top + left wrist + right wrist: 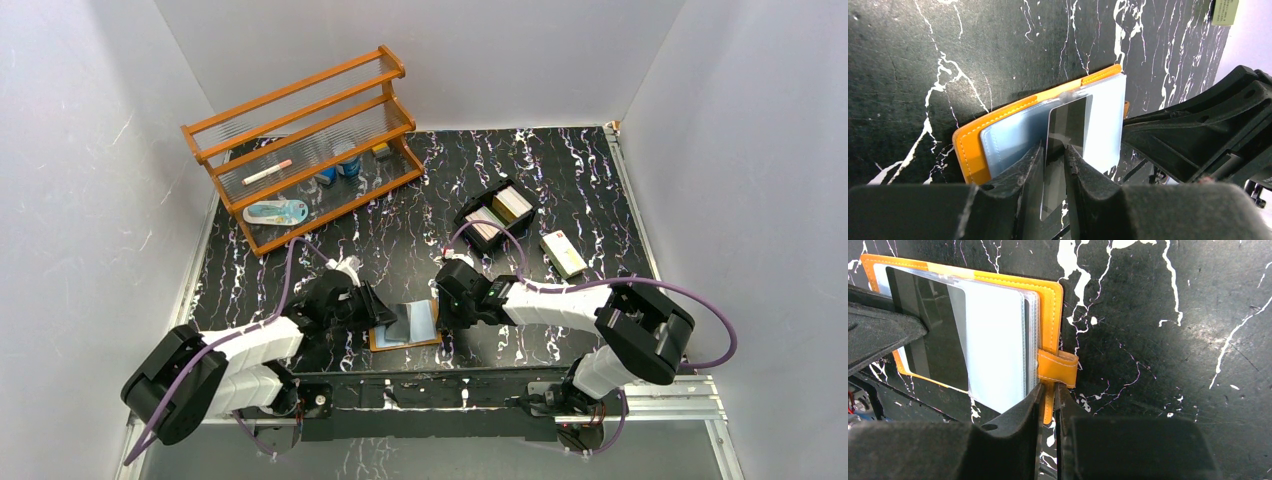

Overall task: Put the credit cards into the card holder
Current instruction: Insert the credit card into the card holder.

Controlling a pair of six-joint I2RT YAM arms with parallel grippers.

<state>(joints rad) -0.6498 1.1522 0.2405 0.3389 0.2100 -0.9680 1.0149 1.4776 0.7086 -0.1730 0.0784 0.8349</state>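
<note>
The orange-tan card holder [404, 338] lies open near the table's front edge, its clear sleeves up. My left gripper [1054, 150] is part open around a pale credit card [1066, 122] whose far end is partly inside a clear sleeve of the card holder [973, 145]. My right gripper [1049, 390] is shut on the orange cover edge of the card holder [1050, 300], just beside its snap tab [1058, 368]. The two grippers [372, 308] [440, 303] face each other across the holder. More credit cards [512, 205] stand edge-on in the black tray.
A black two-compartment tray [474, 211] sits behind the right arm. A cream oblong box [563, 253] lies to its right. An orange wooden rack [310, 140] with small items stands at the back left.
</note>
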